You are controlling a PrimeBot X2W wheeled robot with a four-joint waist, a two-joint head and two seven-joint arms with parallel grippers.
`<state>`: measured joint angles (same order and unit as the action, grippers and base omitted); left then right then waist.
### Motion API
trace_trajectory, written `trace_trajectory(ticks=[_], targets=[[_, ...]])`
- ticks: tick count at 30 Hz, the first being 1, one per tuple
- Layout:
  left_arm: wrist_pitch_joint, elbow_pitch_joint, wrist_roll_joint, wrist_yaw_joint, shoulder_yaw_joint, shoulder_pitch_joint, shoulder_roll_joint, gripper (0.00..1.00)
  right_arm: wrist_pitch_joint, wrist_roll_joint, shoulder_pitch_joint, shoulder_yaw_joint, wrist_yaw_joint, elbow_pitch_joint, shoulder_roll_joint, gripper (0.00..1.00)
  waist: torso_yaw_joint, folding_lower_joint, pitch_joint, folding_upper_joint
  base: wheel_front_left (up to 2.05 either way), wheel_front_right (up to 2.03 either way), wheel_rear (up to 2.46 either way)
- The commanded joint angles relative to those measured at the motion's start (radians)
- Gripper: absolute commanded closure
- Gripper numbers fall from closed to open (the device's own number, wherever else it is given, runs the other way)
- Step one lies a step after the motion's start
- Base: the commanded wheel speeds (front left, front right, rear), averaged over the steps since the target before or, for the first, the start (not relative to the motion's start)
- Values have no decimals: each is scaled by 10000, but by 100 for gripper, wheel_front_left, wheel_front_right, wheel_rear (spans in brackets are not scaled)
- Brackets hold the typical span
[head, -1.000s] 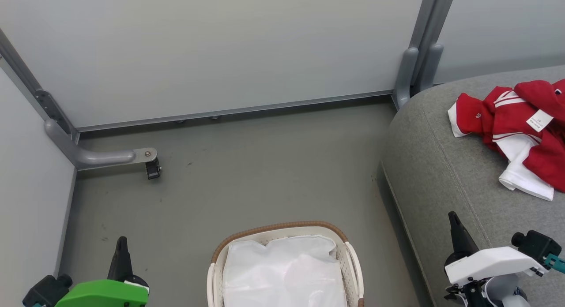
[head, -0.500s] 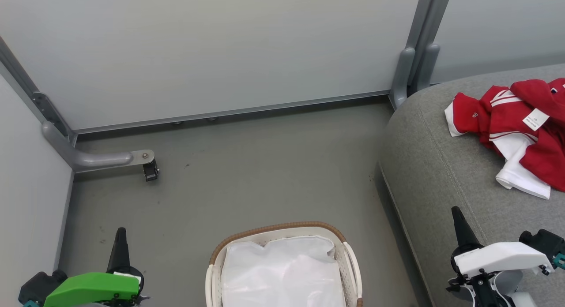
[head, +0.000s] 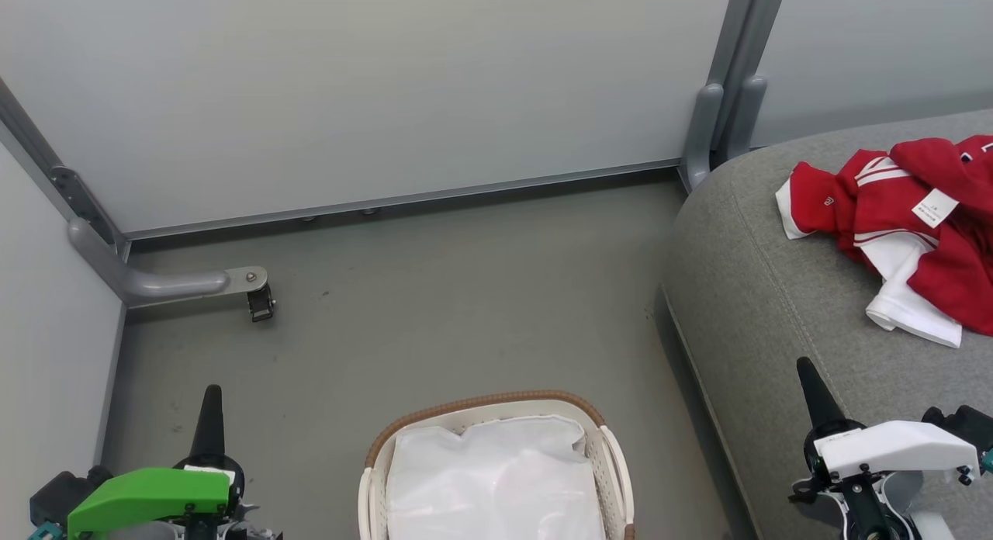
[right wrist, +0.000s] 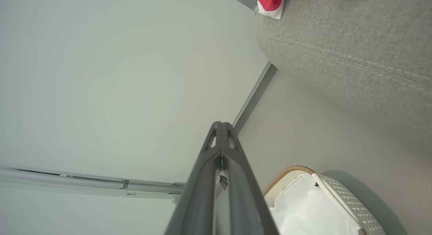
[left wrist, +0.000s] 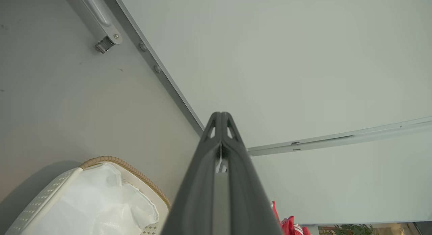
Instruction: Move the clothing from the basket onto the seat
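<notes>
Nearest the camera, the left end effector (head: 210, 400) and the right end effector (head: 808, 373) stand at the lower corners of the head view, their bodies cut off by the bottom edge. Each has its two fingers pressed together with nothing between them, and the wrist views confirm this along the finger length.

Between them the basket (head: 485, 402) stands on the floor (head: 434, 292). Its near half is cut off, and the white liner (head: 496, 478) hides its bottom.

Farther right, the clothing (head: 908, 237) lies crumpled on the seat (head: 760, 307), its right part cropped by the frame edge. In the left wrist view a red sliver of it shows at the bottom edge. The right wrist view gives one white-trimmed tip on the seat's rounded corner, and the seam stitching up close. The label text is too small to read.
</notes>
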<state>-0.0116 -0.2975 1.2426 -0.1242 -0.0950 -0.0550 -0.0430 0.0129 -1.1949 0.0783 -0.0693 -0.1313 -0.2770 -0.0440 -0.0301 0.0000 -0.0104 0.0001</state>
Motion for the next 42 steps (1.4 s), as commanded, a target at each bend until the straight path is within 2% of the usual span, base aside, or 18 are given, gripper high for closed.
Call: trace_trajectory(ticks=[1,42], targets=[[-70,106,230,-69,-41,-231,-82,100,69,-286,200,-54,5,110,-61,100,9,0,2,-1,0,0,0],[-932,496,3250,-85,-190,-565,-102,100,923,-3678,337,-414,5,313,-85,100,252,0,61,-1,0,0,0]])
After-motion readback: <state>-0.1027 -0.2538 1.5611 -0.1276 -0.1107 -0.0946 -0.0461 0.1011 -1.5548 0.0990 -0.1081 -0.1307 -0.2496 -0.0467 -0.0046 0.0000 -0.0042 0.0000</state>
